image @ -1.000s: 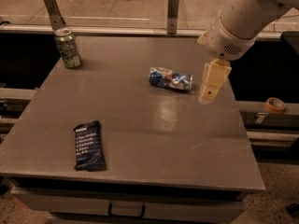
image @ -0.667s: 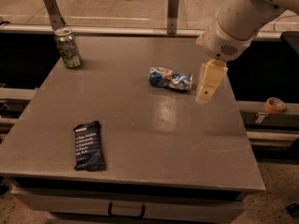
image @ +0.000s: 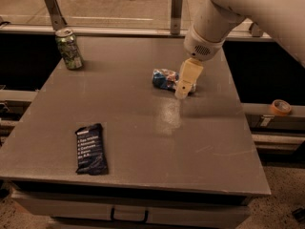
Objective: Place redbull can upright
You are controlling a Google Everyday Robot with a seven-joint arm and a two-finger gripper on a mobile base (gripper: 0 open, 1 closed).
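Slim dented blue-and-silver metal redbull can [image: 164,78] lies sideways just beside our cream gripper claw [image: 185,82]; we can't tell if it's spread. Uprighting's all left.

**Can lying on its side**

The can [image: 165,78] is lying on its side on the table [image: 143,132], toward the far right of the top; it is showing blue and silver with small red marks, and its sides are looking dented; its length is running roughly left to right; the gripper [image: 183,92] is hanging in front of its right end, covering that end.
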